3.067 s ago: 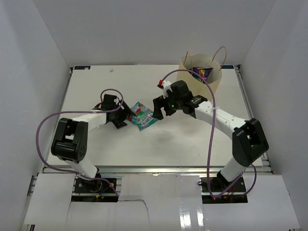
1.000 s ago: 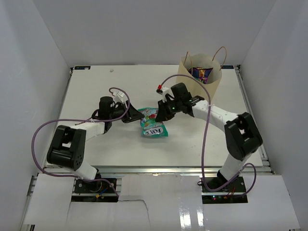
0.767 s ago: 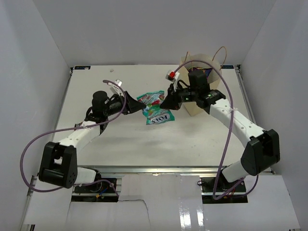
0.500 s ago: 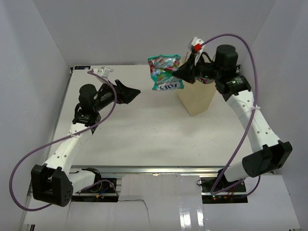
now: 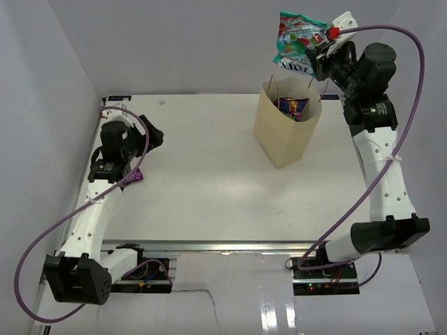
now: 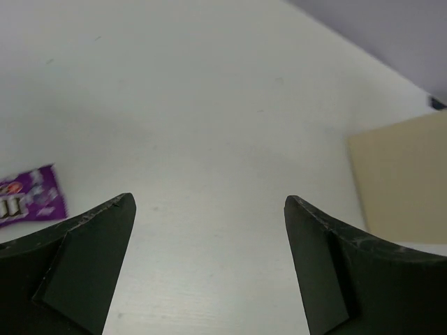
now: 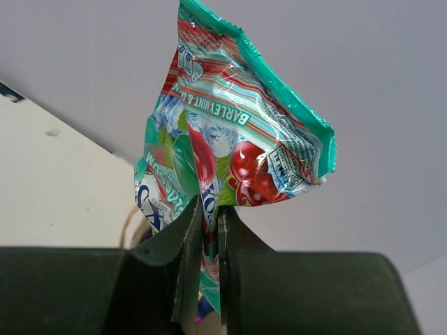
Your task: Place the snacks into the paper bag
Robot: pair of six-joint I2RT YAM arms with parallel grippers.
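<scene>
**Teal snack pouch [image 5: 297, 47] held high, upper right of the frame**

- Teal snack pouch: glossy, with cherry artwork and a crumpled top. It hangs in the air above the open mouth of the paper bag [image 5: 283, 136], touching nothing below.
- Right gripper [image 5: 318, 54]: fingers pressed together on the pouch's lower edge, seen close up from the wrist [image 7: 208, 223].
- Paper bag: beige, upright, at the upper right of the table [image 5: 209, 181], with both thin handles up. A purple packet [image 5: 292, 106] shows inside.
- Left gripper [image 5: 150, 136]: at the left of the frame, fingers spread wide with nothing between them.
- Purple bar [image 5: 134, 177]: flat on the table at far left, just beside the left arm.
</scene>
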